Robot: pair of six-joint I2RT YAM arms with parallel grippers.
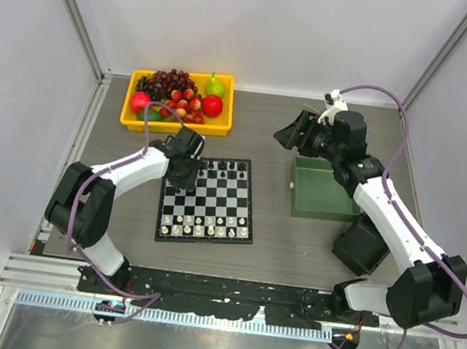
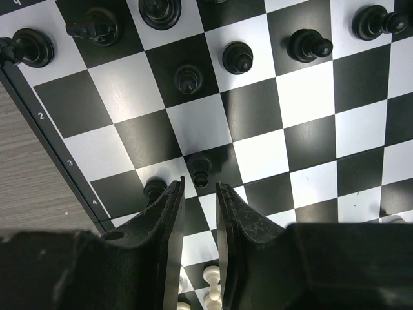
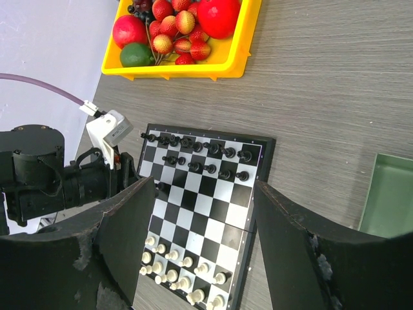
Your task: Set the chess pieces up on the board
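While low at 11 o'clock of the chessboard (image 1: pixel 209 199), brackets a stray black pawn (image 2: pixel 200 169) with narrow left gripper (image 2: pixel 199 188) jaws (not pinching yet). Next: close, lift, carry toward the 12 o'clock rank. Holds right gripper (image 3: pixel 203 187) wide, empty, at 2 o'clock.

Grey wood-grain tabletop (image 1: pixel 292 251) enclosed by plain white walls (image 1: pixel 279 26) at 9, 12 and 3 o'clock; metal rail (image 1: pixel 197 320) at 6 o'clock
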